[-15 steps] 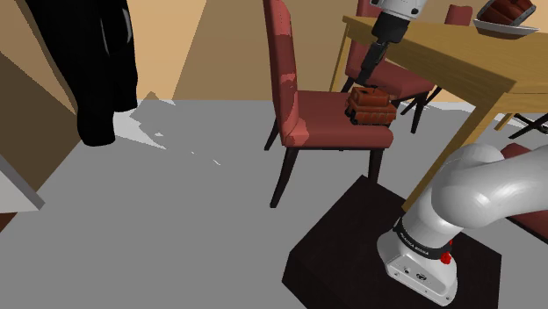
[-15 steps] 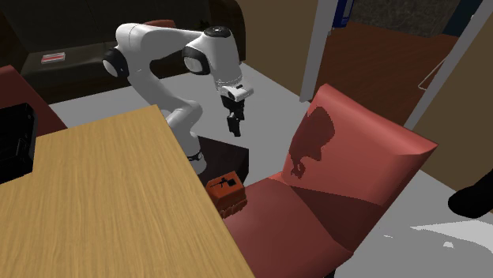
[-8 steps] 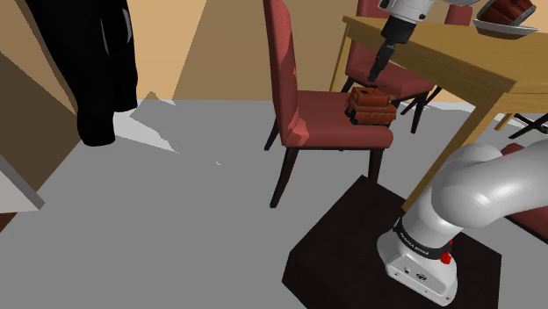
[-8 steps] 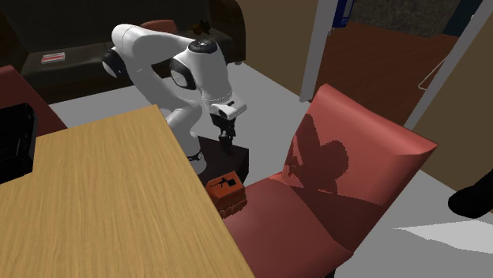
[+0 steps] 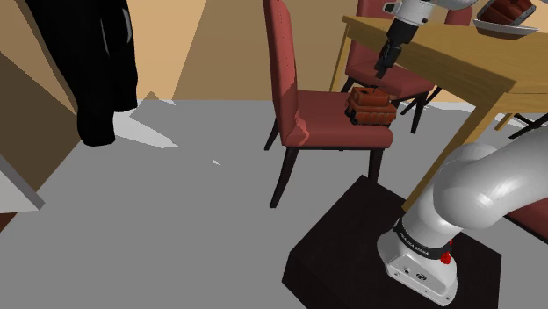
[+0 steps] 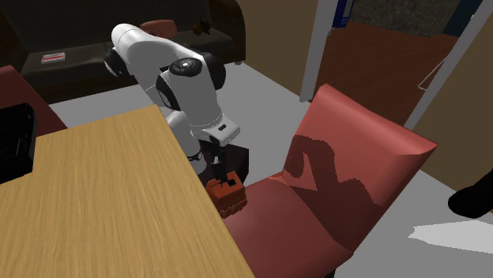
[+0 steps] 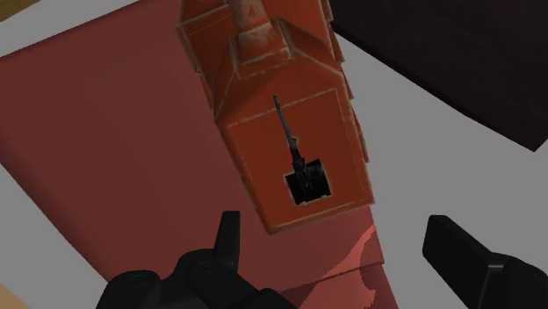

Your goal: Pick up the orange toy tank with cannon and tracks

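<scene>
An orange toy tank [image 5: 369, 104] with a small black gun on its deck sits on the red chair's seat [image 5: 329, 123], near the seat edge beside the table. In the second exterior view the tank [image 6: 227, 192] is tucked against the table edge. My gripper [image 5: 381, 70] hangs just above the tank, pointing down at it. In the wrist view the tank [image 7: 281, 114] lies right ahead of the gripper [image 7: 347, 250], whose black fingers [image 7: 230, 237] stand wide apart and touch nothing. The tank's rear end lies between the lines of the two fingers.
A wooden table [image 5: 439, 53] overhangs the chair close to the tank, and its top [image 6: 103, 197] is right next to my hand. The chair's tall backrest [image 6: 355, 150] rises on the far side. A bowl [image 5: 505, 22] stands on the table. The dark stand [image 5: 351, 237] sits below.
Over the last second the arm has swung in and lowered the gripper from well above the chair to just over the tank. The tank has not moved.
</scene>
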Controlling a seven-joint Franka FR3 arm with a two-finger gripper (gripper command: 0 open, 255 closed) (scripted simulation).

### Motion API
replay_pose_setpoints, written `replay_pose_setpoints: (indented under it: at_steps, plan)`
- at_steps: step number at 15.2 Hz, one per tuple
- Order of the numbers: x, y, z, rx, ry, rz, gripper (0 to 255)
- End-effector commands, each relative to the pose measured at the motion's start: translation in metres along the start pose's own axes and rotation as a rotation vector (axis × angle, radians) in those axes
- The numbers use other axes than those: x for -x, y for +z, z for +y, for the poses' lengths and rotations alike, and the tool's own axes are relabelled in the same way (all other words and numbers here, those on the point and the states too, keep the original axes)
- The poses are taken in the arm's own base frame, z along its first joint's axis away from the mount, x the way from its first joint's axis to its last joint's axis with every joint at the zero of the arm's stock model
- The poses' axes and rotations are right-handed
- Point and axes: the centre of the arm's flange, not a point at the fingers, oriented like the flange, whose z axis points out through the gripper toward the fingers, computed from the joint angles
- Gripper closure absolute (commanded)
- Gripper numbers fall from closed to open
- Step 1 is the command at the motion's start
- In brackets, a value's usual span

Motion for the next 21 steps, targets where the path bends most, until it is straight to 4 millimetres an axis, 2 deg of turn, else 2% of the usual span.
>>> replay_pose_setpoints:
  at_steps: [1, 7, 9, 10, 19, 21]
  plan:
    - [0.002, 0.006, 0.006, 0.002, -0.012, 0.0, 0]
    - [0.008, 0.04, 0.007, 0.002, -0.012, 0.0, 0]
    - [0.008, 0.04, 0.007, 0.002, -0.012, 0.0, 0]
    - [0.008, 0.041, 0.007, 0.002, -0.012, 0.0, 255]
    - [0.008, 0.04, 0.007, 0.002, -0.012, 0.0, 255]
    - [0.006, 0.03, 0.006, 0.002, -0.012, 0.0, 255]
